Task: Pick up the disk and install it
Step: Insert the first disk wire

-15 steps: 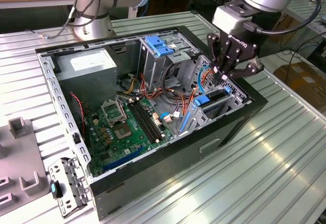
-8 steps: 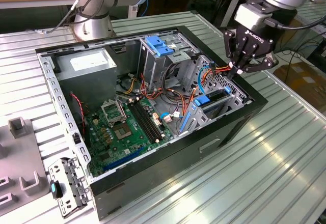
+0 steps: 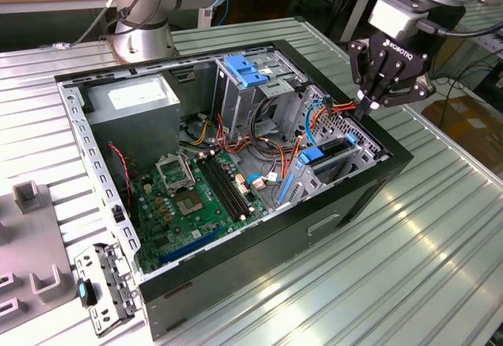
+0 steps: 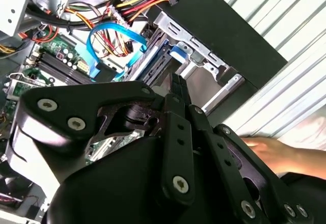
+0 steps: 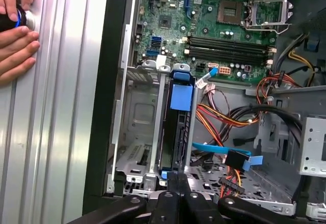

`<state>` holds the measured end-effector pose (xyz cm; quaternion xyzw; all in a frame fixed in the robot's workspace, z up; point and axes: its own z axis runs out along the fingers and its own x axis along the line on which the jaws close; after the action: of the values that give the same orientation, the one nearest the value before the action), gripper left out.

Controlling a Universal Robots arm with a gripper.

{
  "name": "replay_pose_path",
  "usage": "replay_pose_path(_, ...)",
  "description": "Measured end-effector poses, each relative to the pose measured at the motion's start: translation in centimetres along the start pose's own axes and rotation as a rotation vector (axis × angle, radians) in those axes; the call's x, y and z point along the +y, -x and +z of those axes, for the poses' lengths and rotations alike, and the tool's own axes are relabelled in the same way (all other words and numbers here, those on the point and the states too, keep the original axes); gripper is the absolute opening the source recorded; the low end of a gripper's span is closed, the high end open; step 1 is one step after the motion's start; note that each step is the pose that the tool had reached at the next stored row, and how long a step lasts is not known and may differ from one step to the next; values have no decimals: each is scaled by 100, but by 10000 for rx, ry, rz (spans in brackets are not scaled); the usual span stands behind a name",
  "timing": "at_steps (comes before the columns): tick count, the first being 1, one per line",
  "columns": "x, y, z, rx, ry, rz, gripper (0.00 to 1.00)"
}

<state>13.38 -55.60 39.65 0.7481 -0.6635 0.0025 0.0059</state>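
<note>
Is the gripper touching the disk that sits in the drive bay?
Cannot tell. In the first wrist view the shut gripper overlaps the end of the seated disk, but neither contact nor a gap is plain.

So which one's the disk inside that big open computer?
Find the open computer case, then the metal cage at its corner near the gripper. The disk stands on edge in one slot, wearing a blue tab; the slot beside it is bare metal.
</note>
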Motion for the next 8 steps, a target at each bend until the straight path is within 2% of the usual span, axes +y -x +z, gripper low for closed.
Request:
replay_pose_path(3, -19, 2, -10, -2, 6, -105, 11)
replay_pose_path(8, -124, 12, -12, 0, 8, -263, 11)
